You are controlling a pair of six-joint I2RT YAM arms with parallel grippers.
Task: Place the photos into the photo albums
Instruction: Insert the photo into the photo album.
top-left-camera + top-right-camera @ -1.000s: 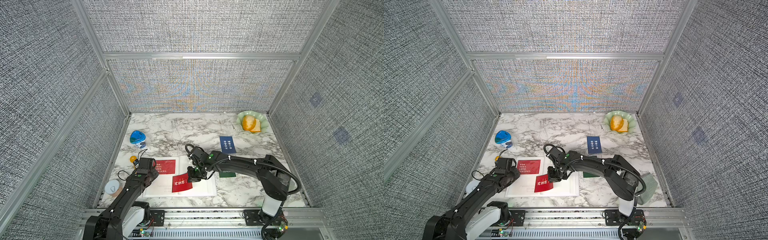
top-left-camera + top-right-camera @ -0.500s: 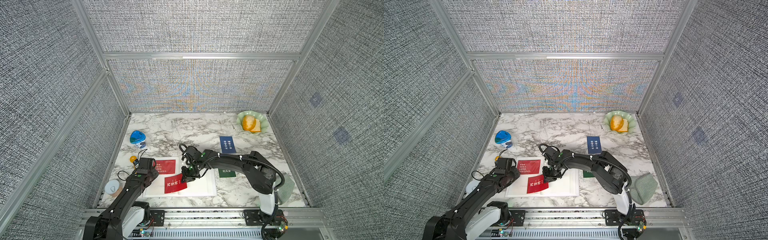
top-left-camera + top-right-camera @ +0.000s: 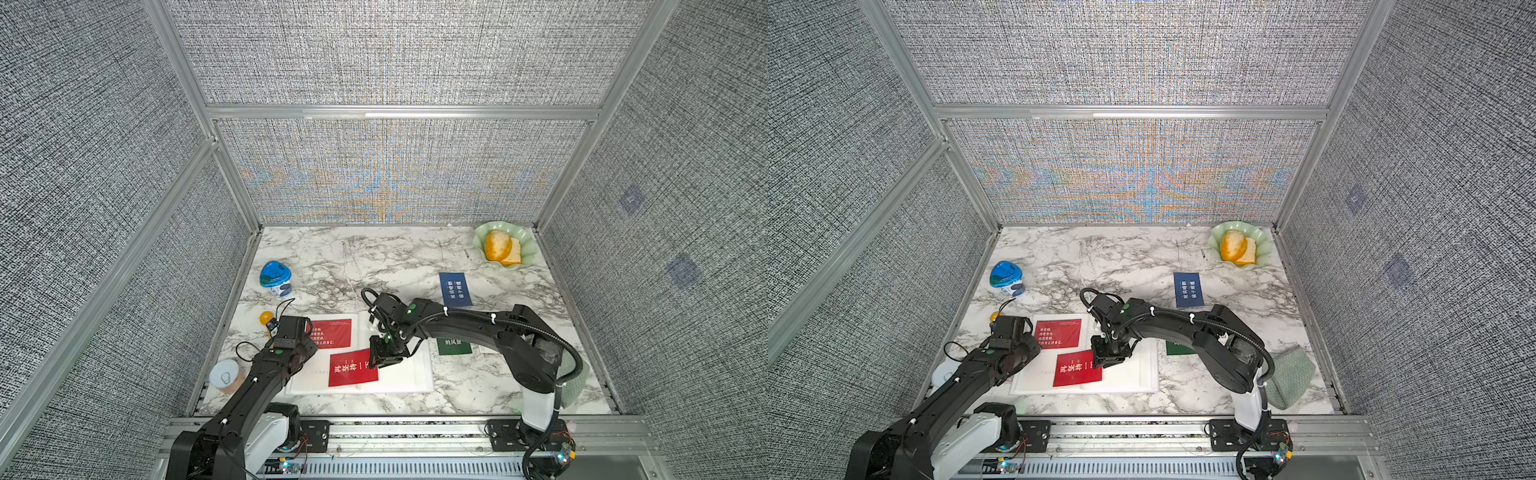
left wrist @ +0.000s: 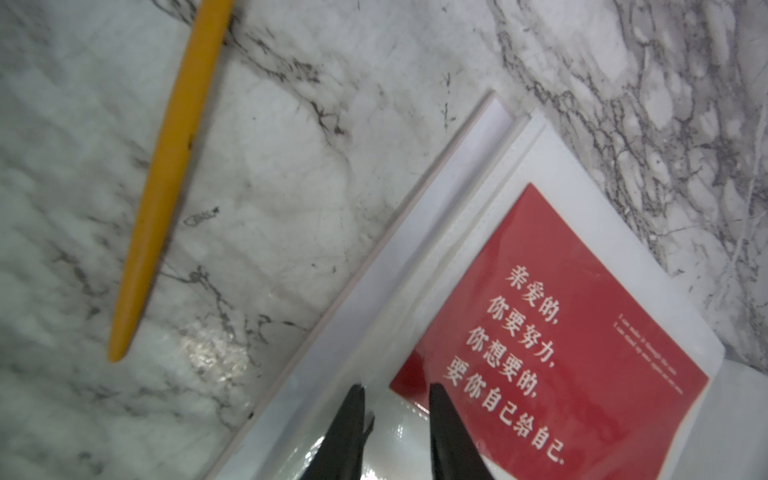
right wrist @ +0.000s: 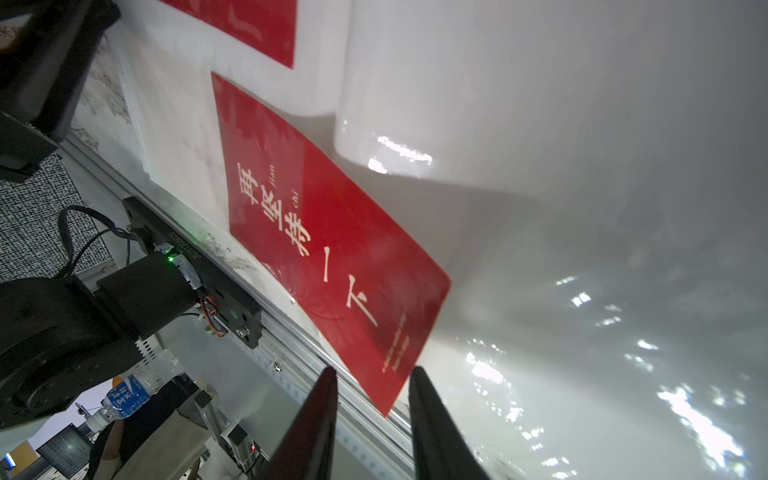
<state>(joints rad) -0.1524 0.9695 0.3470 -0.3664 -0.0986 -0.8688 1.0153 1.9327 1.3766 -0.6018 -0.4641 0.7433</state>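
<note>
The white photo album (image 3: 409,374) (image 3: 1133,374) lies open near the table's front edge. One red photo (image 3: 332,333) (image 4: 561,311) sits in its far left sleeve. A second red photo (image 3: 352,369) (image 5: 332,249) lies loose across the album's near middle. My right gripper (image 3: 384,357) (image 5: 372,372) hovers at that card's right corner, jaws apart, the corner lying free between them. My left gripper (image 3: 309,332) (image 4: 397,386) rests on the glossy left page beside the sleeved photo, fingers apart. A blue photo (image 3: 455,289) and a green photo (image 3: 455,347) lie right of the album.
A blue-lidded cup (image 3: 275,279) and a yellow pen (image 4: 166,166) lie left of the album. A tin can (image 3: 224,376) stands at the front left. A green plate (image 3: 519,245) with food is at the back right, a green cloth (image 3: 1289,376) at the front right.
My right gripper moved left over the album with the second red photo, then opened its jaws; the card now lies on the pages. The left arm stayed put.
</note>
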